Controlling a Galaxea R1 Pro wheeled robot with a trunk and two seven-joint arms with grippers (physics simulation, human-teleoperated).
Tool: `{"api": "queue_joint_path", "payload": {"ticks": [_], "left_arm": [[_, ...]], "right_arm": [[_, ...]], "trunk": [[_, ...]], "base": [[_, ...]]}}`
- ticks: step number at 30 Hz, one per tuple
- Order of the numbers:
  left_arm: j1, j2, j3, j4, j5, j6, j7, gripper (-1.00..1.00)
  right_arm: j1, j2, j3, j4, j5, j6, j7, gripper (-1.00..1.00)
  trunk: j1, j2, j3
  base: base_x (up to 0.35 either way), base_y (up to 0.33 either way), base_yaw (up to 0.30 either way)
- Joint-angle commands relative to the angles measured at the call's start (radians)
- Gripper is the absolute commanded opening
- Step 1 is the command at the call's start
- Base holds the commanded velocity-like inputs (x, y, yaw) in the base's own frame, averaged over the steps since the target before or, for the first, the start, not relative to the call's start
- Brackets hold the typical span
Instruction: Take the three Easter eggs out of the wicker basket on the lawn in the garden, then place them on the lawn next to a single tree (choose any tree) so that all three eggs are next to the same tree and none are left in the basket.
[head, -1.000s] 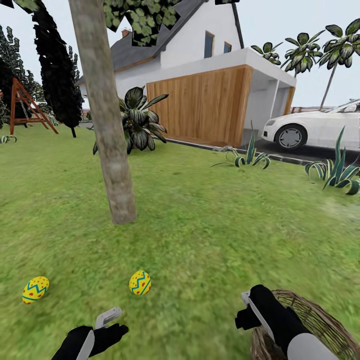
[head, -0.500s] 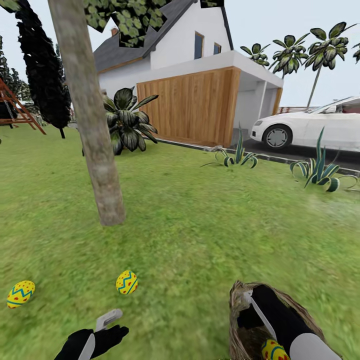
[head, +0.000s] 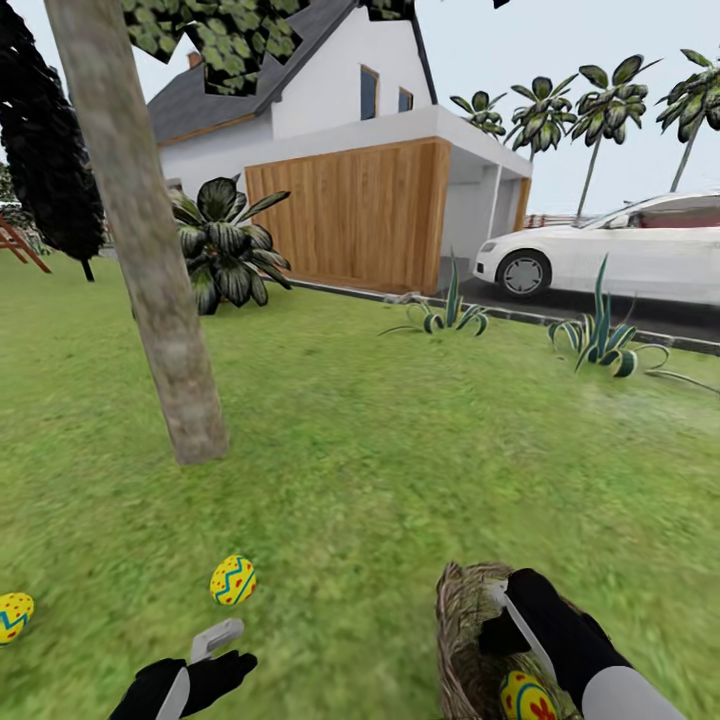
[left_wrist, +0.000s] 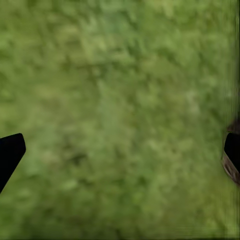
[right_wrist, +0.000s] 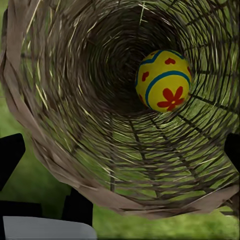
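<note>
No legible writing, brand or label appears on any item. In the head view, the wicker basket (head: 470, 640) lies tipped on the lawn (head: 400, 480) at lower right, with the right gripper (head: 510, 625) at its rim; whether it is clamped on the basket cannot be determined. One egg with a red flower (head: 527, 697) sits inside the basket, beside the right arm. The right wrist view looks straight down the basket (right_wrist: 75, 125) interior and shows the same egg (right_wrist: 164, 81) resting against the woven wall, yellow with blue bands, red hearts and a red flower; the head view also shows its yellow colour and red flower. Two further eggs lie on the grass near the tree (head: 150, 260): one (head: 232, 580) just ahead of the left gripper (head: 215, 640), another (head: 14, 616) at the view's left edge. The left gripper's fingers are spread apart and empty; the left wrist view shows bare grass (left_wrist: 120, 110) between its fingertips (left_wrist: 10, 152). A white house (head: 330, 140) and a white car (head: 610, 255) stand behind.
</note>
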Motion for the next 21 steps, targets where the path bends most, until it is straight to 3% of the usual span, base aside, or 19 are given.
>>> {"api": "queue_joint_path", "payload": {"ticks": [1, 21], "left_arm": [[0.000, -0.001, 0.005, -0.002, 0.007, 0.008, -0.002, 1.00], [0.000, 0.001, 0.007, 0.000, 0.008, 0.006, -0.004, 1.00]], "right_arm": [[-0.001, -0.001, 0.005, -0.001, 0.000, 0.003, 0.003, 1.00], [-0.001, -0.002, 0.003, -0.001, -0.003, 0.003, 0.003, 1.00]], "trunk": [[0.000, 0.000, -0.001], [0.000, 0.000, -0.001]], "base": [[0.000, 0.000, -0.181], [0.000, 0.000, -0.020]]}}
